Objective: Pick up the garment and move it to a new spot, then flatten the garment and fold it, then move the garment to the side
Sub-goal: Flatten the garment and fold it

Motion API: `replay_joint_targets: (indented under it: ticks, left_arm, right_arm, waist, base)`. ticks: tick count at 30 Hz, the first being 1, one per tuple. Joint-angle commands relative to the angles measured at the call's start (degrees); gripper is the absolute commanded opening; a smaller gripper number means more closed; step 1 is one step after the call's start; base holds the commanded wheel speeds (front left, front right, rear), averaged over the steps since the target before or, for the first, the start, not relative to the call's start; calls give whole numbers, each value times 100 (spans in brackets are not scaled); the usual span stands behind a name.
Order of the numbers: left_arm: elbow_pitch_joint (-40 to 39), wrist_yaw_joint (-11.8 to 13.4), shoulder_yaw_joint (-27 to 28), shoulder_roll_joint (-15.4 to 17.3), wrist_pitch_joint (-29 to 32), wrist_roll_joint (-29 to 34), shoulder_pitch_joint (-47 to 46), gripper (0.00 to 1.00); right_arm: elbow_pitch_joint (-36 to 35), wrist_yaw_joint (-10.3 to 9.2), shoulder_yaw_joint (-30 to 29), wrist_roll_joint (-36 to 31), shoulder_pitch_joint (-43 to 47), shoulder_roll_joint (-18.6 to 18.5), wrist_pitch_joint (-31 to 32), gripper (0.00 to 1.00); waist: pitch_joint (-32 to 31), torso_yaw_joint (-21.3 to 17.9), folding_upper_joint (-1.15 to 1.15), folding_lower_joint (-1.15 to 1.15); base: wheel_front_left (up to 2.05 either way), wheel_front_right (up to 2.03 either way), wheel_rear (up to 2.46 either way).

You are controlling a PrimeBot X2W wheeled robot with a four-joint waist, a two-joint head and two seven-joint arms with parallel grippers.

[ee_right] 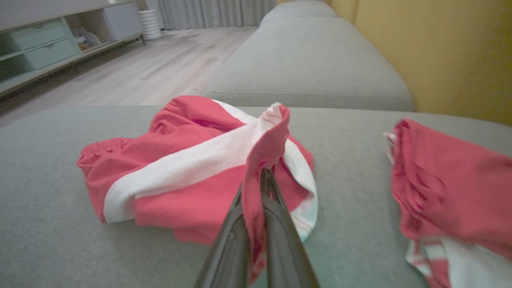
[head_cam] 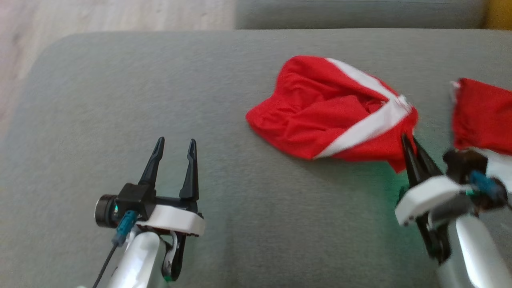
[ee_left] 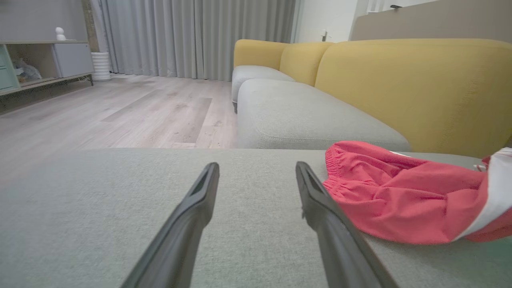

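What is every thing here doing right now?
garment, crumpled on the cushion, one edge pinched up.
second garment, folded up, lying apart from the first.
left end effector, open, empty.
right end effector, shut on the garment's edge.
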Motion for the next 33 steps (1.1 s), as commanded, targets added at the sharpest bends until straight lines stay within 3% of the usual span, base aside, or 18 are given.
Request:
replay_joint_targets:
  ticks: [1,2,3,4,12,22,33]
  left_arm:
    - [-187,-13,215,110,-54,56,-67,100]
    - [-187,-18,226,113,-54,62,-57,100]
    - [-187,-21,236,115,-54,68,-49,100]
    - [-186,-27,251,118,-54,85,-40,100]
    - [-149,-75,258,97,-54,127,-80,100]
    - [-153,-120,239,58,-55,164,-59,100]
    - [-157,-136,221,23,-55,166,-54,100]
  right_arm:
    - [-367,-5,-16,-14,62,108,40,0]
    - [-495,-5,-102,-41,229,166,82,20]
    - [-611,-5,-185,-75,382,222,118,85]
    - [-783,-5,-346,-78,631,328,174,100]
    - [-1275,-5,-713,1,890,462,-96,100]
    - [-1950,-5,195,188,870,465,-1088,100]
    - [-1566,-5,707,178,585,364,-965,100]
  waist:
    - [-153,-323,0,1]
    - [-163,-386,0,1]
    - [-168,-447,0,1]
    - [-177,-547,0,1]
    - [-211,-704,0,1]
    - [-279,-368,0,1]
    - [-121,186,0,1]
  base:
    - [0,0,0]
    - [0,0,0]
    - [0,0,0]
    - [0,0,0]
    - [0,0,0]
    - [0,0,0]
    - [0,0,0]
